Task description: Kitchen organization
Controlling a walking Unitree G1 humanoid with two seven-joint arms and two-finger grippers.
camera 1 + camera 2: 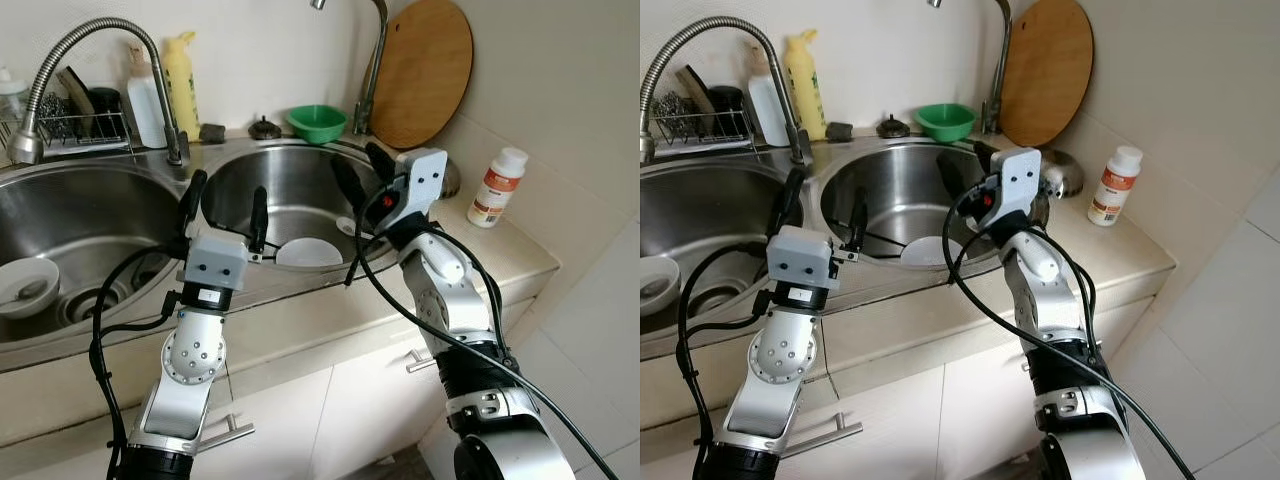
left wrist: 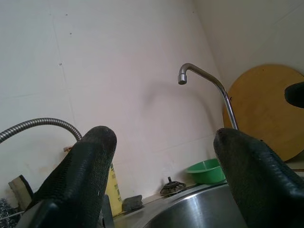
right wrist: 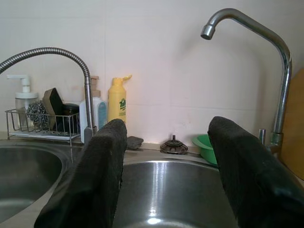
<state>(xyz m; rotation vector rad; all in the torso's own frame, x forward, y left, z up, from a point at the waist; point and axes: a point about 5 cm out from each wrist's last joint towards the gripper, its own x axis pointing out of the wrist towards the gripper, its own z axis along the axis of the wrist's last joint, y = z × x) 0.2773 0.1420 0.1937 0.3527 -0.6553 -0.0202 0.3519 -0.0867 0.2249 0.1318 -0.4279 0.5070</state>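
Both arms of the robot reach over the front edge of a double stainless sink set in a beige counter (image 1: pixel 520 262). The left tool (image 1: pixel 222 208) hovers above the strip between the two basins, its two black fingers spread wide and holding nothing. The right tool (image 1: pixel 362 172) hangs over the near right rim of the right basin (image 1: pixel 290 195), its fingers likewise wide apart and empty.

A white plate (image 1: pixel 308 252) lies on the bottom of the right basin, to the right of the left tool. A white bowl (image 1: pixel 28 286) sits in the left basin (image 1: pixel 90 215), near its drain.

Along the back ledge stand a wire rack (image 1: pixel 85 127) with scrubbers, a white bottle (image 1: pixel 148 100) and a yellow detergent bottle (image 1: pixel 181 82). A green bowl (image 1: pixel 317 123) rests behind the right basin, with a dark sink strainer (image 1: pixel 264 128) beside it. A flexible spring faucet (image 1: pixel 90 50) arches over the left basin, and a slim curved faucet (image 3: pixel 256 42) rises at the right basin's far corner.

A round wooden cutting board (image 1: pixel 420 72) leans against the wall behind it. A white bottle with an orange label (image 1: pixel 496 187) stands on the counter to the right, well apart from both tools.
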